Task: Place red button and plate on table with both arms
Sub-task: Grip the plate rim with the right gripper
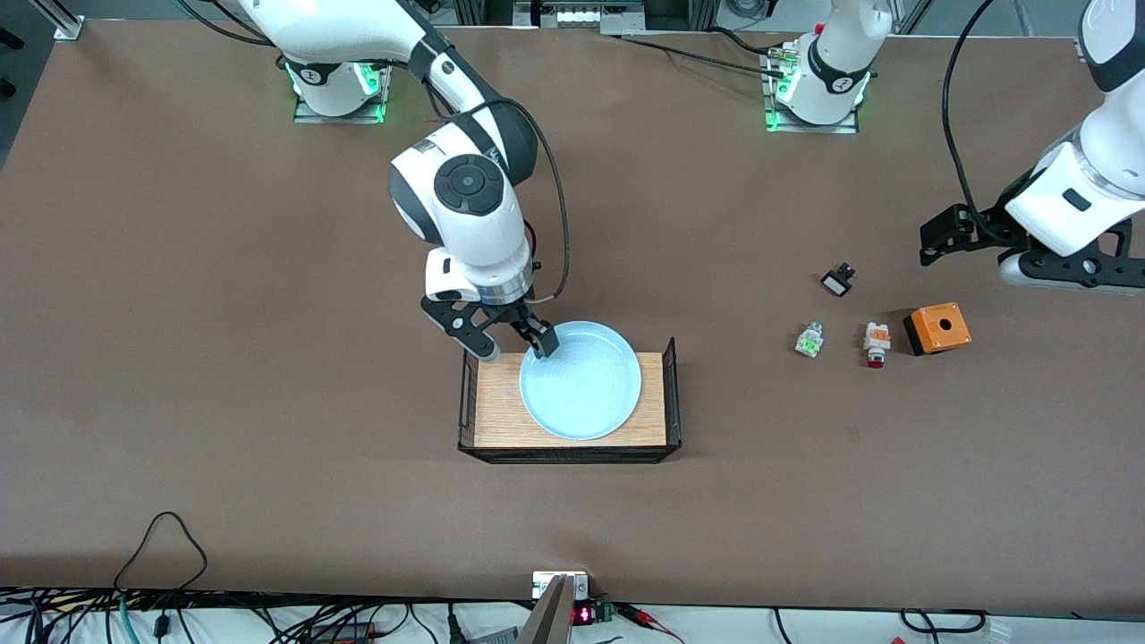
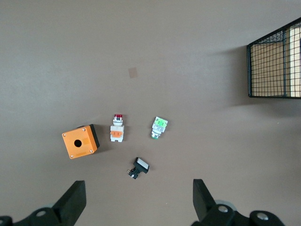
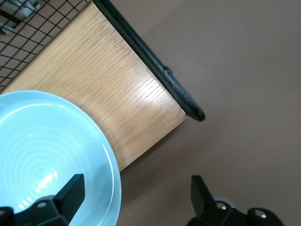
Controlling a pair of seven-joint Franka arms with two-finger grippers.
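While the plate (image 1: pixel 581 383) is lying untaken on the wooden tray (image 1: pixel 492 411), the right gripper (image 1: pixel 517 343) is straddling its rim open-fingered, and the left gripper (image 1: pixel 962 234) is hovering open near the red button (image 1: pixel 877 344), untouched on the table (image 1: pixel 224 358).

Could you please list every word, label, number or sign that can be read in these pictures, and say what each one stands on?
No text can be read for certain.
Small round dark mark on each arm's base and: too small to read.
Red lit digits on the small device at the table edge nearest the front camera: too blurred to read.
Red button, plate, orange box: no lettering visible.
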